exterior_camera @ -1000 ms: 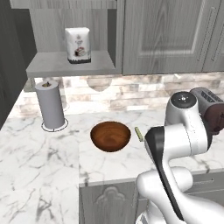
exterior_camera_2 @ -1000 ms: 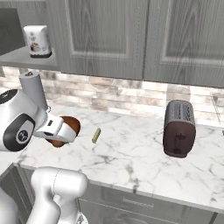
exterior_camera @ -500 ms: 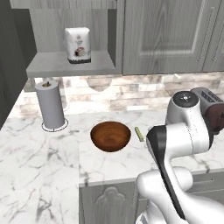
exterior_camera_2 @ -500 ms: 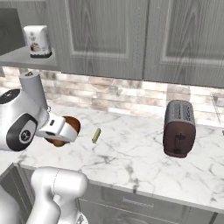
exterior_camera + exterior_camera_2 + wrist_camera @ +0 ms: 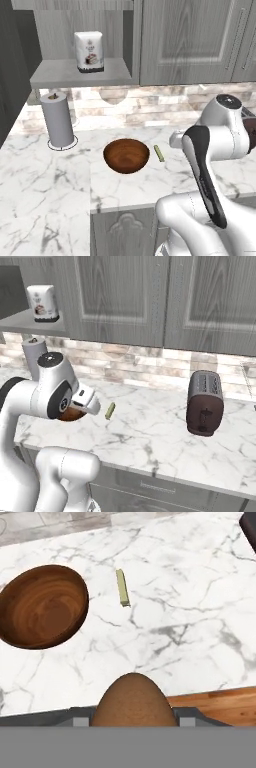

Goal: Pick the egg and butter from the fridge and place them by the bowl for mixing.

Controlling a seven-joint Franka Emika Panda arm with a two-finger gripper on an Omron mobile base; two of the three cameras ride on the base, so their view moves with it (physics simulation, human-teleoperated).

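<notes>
tool (image 5: 134,724) still grips egg (image 5: 133,702); butter (image 5: 122,587) unmoved beside bowl (image 5: 42,607).

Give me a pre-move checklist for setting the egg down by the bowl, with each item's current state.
1. Egg in the gripper: ok, it sits at the bottom of the hand view, where the finger tips rise.
2. Butter already beside the bowl: ok, lying flat on the counter, apart from the bowl.
3. Bare counter near the bowl for the egg: ok.
4. Bowl upright: ok.
5. Toaster away from the drop spot: ok.
6. Gripper's height above the counter: cannot tell.
</notes>
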